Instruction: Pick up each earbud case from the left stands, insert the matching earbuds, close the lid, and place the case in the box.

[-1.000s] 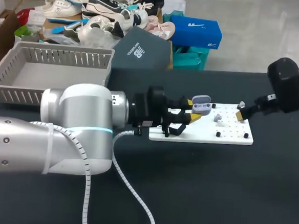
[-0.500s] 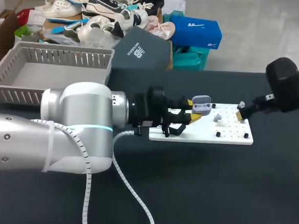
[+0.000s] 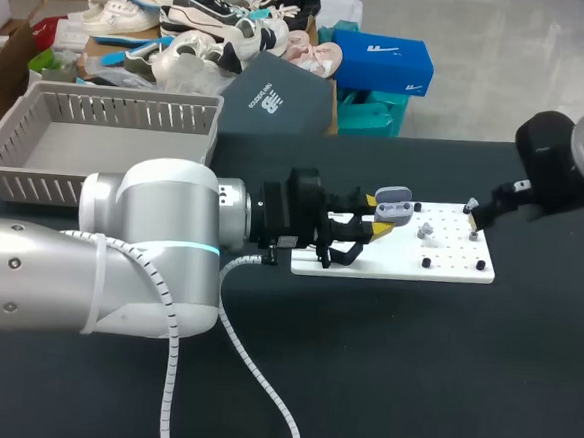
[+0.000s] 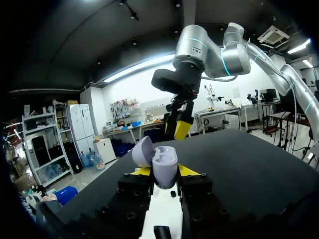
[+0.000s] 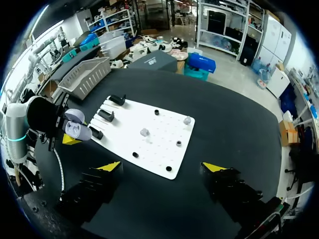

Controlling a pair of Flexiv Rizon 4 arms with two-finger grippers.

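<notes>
One small earbud case (image 4: 164, 158), its lid (image 4: 142, 151) open, is held between both yellow tips of the left pincer (image 4: 164, 171) above the middle of the white board (image 3: 449, 267), while the right pincer (image 5: 163, 167) is spread wide and empty near the board's right end. The case is judged light, hard and smooth, so it is best gripped low on the body, the hinged lid left free.

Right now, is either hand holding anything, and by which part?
The left hand is shut on the open earbud case, gripping its lower body from both sides. The right hand is open, holding nothing.
</notes>
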